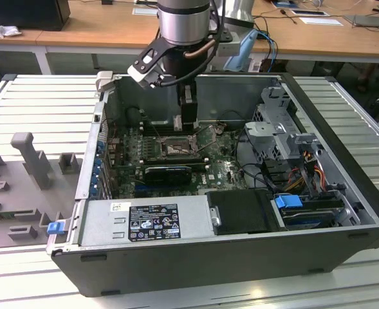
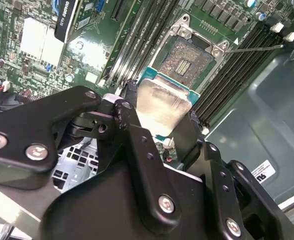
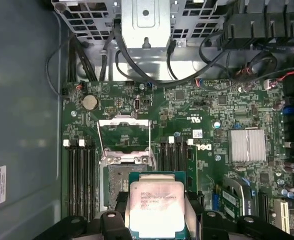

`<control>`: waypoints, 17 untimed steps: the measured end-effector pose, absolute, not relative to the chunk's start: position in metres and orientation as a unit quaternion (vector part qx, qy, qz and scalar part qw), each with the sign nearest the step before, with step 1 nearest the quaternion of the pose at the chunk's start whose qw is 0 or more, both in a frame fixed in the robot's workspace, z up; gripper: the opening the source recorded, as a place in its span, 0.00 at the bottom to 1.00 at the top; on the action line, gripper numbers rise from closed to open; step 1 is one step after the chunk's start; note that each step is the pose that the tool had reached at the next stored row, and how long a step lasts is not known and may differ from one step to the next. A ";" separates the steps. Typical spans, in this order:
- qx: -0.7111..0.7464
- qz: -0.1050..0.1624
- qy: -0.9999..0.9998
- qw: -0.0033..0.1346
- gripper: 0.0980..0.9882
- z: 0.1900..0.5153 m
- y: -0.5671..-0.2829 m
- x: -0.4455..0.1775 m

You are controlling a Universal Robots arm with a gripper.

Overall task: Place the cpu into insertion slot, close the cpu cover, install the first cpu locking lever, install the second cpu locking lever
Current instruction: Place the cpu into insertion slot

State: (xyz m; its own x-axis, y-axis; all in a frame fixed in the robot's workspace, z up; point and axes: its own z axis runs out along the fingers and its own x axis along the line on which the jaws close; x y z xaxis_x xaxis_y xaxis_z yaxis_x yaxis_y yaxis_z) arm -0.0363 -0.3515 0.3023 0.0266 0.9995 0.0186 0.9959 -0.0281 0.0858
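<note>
My gripper (image 1: 188, 121) hangs inside the open computer case, just above the motherboard. It is shut on the cpu (image 3: 156, 205), a small silvery square chip held flat by its edges between the black fingers (image 2: 131, 112). In the second wrist view the cpu (image 2: 160, 104) hovers close to the insertion slot (image 2: 189, 60), offset to one side and apart from it. The insertion slot (image 3: 117, 177) is bare, its golden-grey contacts partly hidden behind the chip. The cpu cover (image 3: 124, 122) stands flipped open beyond the slot. A thin locking lever (image 2: 256, 48) sticks out beside the socket.
Long black memory slots (image 3: 82, 167) flank the socket on both sides. A silver heat sink (image 3: 246, 145) sits on the board. The power supply box (image 1: 144, 219) lines the near case wall, and a drive cage (image 1: 276, 132) with cables fills the exterior view's right.
</note>
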 end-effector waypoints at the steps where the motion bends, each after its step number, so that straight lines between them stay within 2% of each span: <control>1: 0.716 0.036 0.697 0.024 0.48 0.302 -0.351 -0.036; 17: 0.716 0.036 0.697 0.024 0.48 0.292 -0.351 -0.036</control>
